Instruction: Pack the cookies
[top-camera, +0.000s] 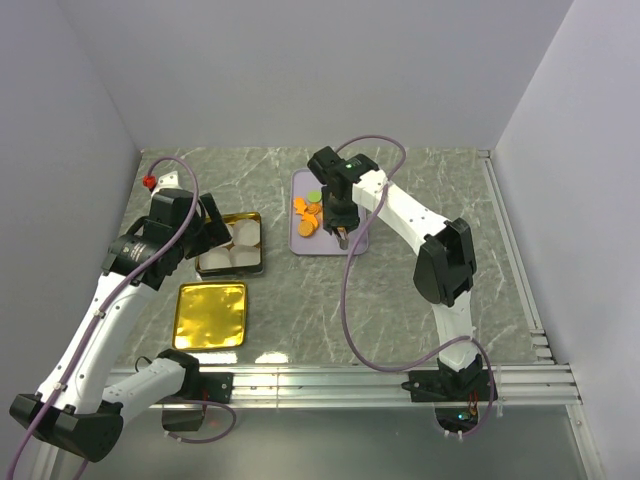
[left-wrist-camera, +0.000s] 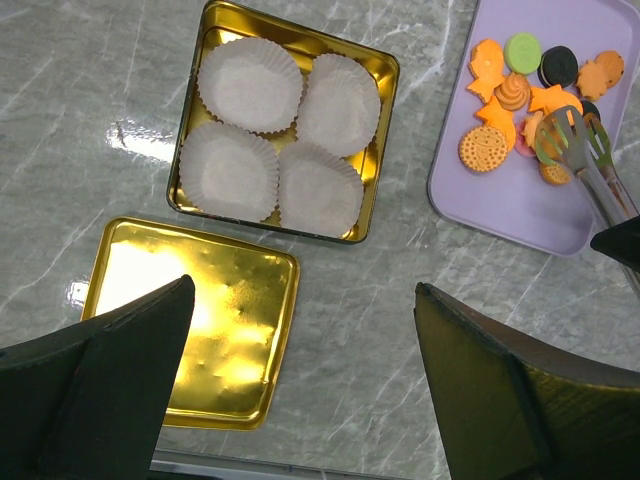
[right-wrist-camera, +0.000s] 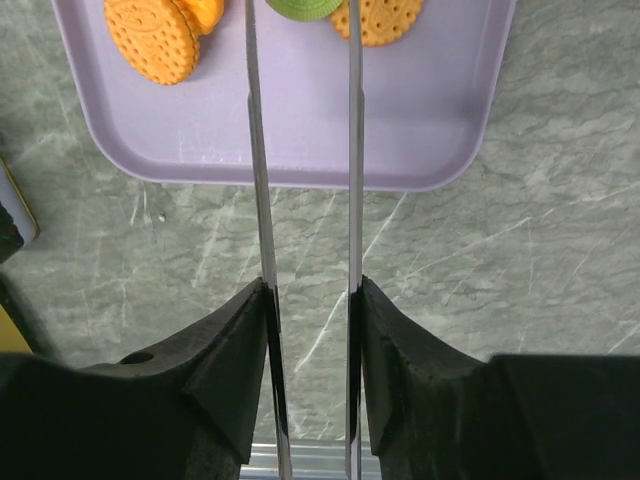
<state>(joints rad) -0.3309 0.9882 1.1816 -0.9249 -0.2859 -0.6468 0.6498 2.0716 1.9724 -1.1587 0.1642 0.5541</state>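
Note:
The cookies (top-camera: 308, 212), orange, green, black and pink, lie in a heap around the middle of a lavender tray (top-camera: 357, 242). My right gripper (top-camera: 341, 226) is shut on metal tongs (right-wrist-camera: 254, 150), whose arms reach over the tray (right-wrist-camera: 420, 130) to the cookies (right-wrist-camera: 150, 40). In the left wrist view the tong heads (left-wrist-camera: 570, 140) sit over the heap (left-wrist-camera: 505, 95); I cannot tell whether they hold a cookie. My left gripper (left-wrist-camera: 303, 290) is open and empty, above the table by the gold tin.
A gold tin (top-camera: 258, 243) with several white paper cups (left-wrist-camera: 250, 85) stands left of the tray. Its flat lid (top-camera: 211, 315) lies nearer the arms. A small red object (top-camera: 148, 182) sits at the back left. A metal rail (top-camera: 380, 385) runs along the near edge.

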